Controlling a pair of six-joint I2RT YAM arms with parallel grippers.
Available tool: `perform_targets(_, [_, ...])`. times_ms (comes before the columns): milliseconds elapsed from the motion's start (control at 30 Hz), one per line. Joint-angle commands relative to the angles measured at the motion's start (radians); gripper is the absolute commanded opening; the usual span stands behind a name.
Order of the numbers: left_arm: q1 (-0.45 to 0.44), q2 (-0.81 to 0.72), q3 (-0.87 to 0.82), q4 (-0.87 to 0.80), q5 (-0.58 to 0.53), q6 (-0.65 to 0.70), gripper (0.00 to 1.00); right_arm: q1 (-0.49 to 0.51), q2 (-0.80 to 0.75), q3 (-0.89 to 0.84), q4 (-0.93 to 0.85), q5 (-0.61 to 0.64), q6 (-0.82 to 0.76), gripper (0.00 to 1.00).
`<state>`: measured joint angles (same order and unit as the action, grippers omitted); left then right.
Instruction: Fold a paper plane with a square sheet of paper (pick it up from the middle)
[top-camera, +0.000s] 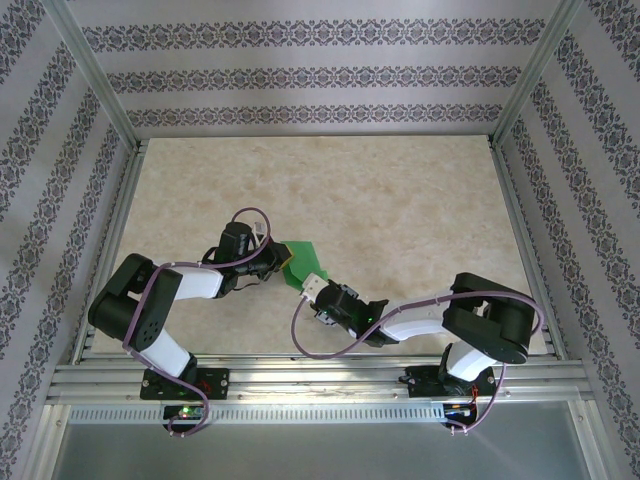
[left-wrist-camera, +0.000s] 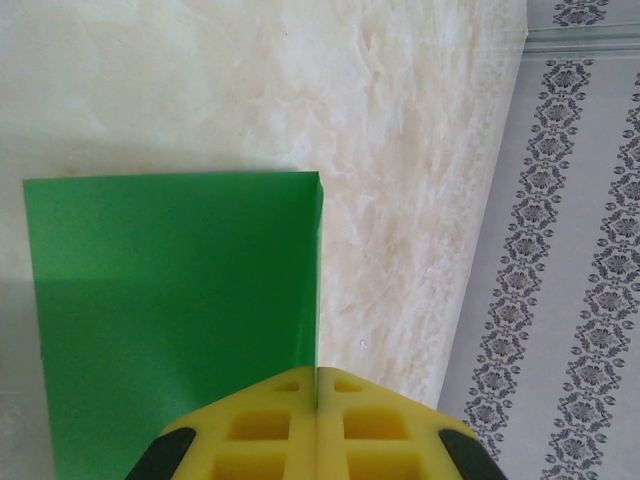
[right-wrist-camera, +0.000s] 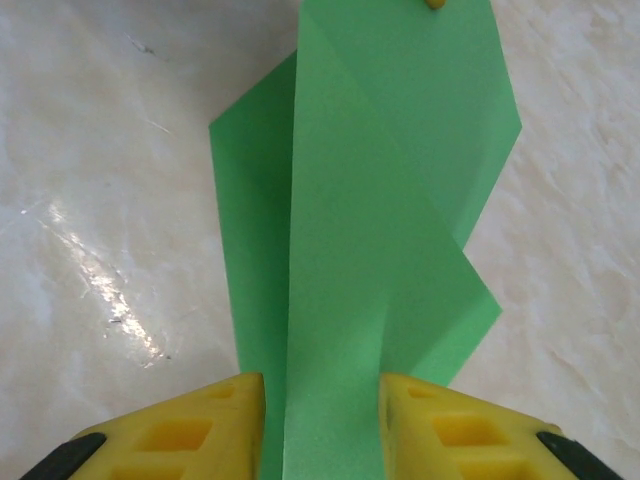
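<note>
between patterned walls (top-camera: 300, 80): beige table (top-camera: 400, 210), paper (top-camera: 300, 262)

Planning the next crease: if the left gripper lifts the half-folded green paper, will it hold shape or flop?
Probably floppy: the green paper looks thin, though its overlapping folded layers may stiffen it somewhat. Likely very light, so the left gripper, shut on one edge, should carry it easily. Being so thin, a rough push could crumple it.

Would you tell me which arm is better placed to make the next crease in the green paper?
Right, probably: the right pincer stands open astride the folded paper, while the left pincer is shut on its edge, anchoring it.
</note>
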<state>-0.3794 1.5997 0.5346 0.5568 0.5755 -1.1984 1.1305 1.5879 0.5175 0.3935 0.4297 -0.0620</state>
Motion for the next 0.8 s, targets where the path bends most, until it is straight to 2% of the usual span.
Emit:
perform_targets(0, [-0.007,-0.01,0.013,0.003,0.023,-0.02,0.03,0.01,0.018,0.019,0.043,0.049,0.011,0.35])
perform_targets(233, [-0.007,-0.014,0.011,0.001,0.021,-0.023,0.03,0.01,0.027,0.019,0.061,0.055,0.023,0.28])
perform_targets(467, [-0.007,-0.018,0.013,0.002,0.021,-0.026,0.03,0.01,0.035,0.017,0.061,0.061,0.035,0.26])
perform_targets(767, [-0.007,-0.023,0.01,-0.001,0.014,-0.027,0.03,0.009,0.029,0.006,0.073,0.055,0.053,0.16])
